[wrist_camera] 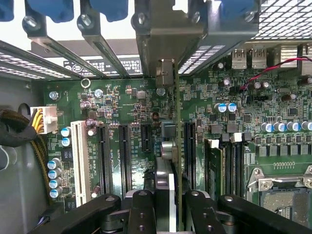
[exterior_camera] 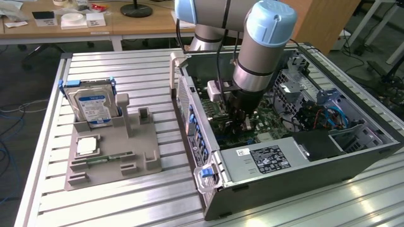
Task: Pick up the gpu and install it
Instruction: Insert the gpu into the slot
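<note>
My gripper reaches down into the open computer case, over the motherboard. It is shut on the gpu, a thin card seen edge-on and held upright between the two black fingers. The card runs from the fingers toward the rear slot brackets, just above the black expansion slots of the green motherboard. Whether its edge touches a slot I cannot tell. In the exterior view the gpu is a dark sliver under the gripper, mostly hidden by the arm.
A grey fixture at the exterior view's left holds a blue-labelled hard drive, a processor and a green memory stick. Inside the case are the power supply, memory modules, the processor socket and cables.
</note>
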Controlling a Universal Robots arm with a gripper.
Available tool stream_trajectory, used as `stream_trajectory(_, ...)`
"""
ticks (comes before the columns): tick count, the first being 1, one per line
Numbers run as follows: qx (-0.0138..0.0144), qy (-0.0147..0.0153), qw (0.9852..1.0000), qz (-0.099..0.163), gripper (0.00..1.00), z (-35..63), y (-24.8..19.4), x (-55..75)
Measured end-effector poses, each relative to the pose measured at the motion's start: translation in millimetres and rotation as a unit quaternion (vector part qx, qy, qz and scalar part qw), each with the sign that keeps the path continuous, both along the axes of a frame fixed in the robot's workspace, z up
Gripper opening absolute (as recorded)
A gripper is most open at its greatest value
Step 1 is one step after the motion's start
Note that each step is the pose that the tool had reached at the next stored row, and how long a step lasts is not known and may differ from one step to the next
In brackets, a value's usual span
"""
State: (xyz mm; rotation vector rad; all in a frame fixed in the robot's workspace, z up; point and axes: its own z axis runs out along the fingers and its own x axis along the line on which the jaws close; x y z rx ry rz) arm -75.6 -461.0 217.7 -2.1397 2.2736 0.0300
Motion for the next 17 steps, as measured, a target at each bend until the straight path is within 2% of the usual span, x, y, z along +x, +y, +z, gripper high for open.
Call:
stream_trajectory(4, 0.0000, 0.0000, 1.0000, 0.000, 0.28, 0.0, 0.0, 0.0)
stream_trajectory(9, -0.0007, 0.0004, 1.0000, 0.000, 0.28, -6.7, -0.1, -2.7)
stream_trajectory(15, 0.0000, 0.0000, 1.0000, 0.000, 0.28, -7.4, 0.1, -3.0)
stream_trajectory(16, 0.0018, -0.0003, 1.0000, 0.000, 0.29, -8.7, 0.5, -3.2)
stream_trajectory(17, 0.0009, -0.0003, 1.0000, 0.000, 0.29, -8.2, 0.3, -3.2)
